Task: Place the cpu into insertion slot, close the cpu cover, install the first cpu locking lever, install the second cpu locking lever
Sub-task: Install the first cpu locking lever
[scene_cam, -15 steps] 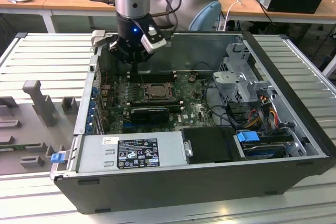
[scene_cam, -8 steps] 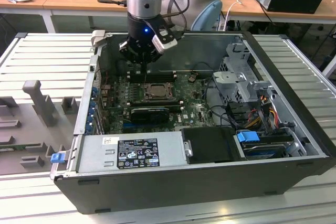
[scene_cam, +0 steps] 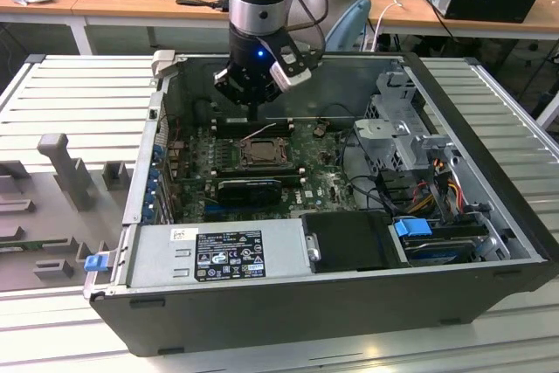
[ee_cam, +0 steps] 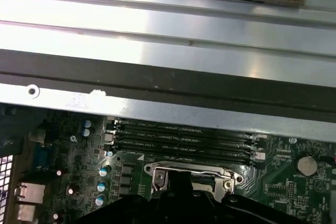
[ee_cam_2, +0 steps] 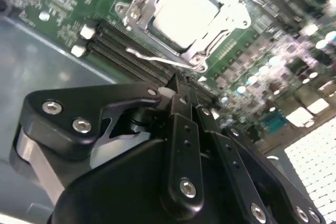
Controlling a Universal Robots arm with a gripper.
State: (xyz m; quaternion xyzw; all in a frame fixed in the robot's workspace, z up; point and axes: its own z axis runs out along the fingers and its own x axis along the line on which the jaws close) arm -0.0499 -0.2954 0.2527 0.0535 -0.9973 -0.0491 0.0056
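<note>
The tool (scene_cam: 251, 113) hangs inside the open computer case (scene_cam: 288, 303), its fingers (ee_cam_2: 181, 129) pressed together on nothing, just beyond the far edge of the insertion slot (scene_cam: 261, 151). The cpu (ee_cam_2: 185, 13) lies in that slot with the cpu cover (ee_cam_2: 137, 1) closed around it, near the black memory slots (ee_cam: 181, 139) on the green board (scene_cam: 323, 183).

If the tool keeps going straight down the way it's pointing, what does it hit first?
Probably the memory slots just behind the socket: the tool points down at the board there, beside the loose lever. Depth is hard to judge, so it could be the lever.
</note>
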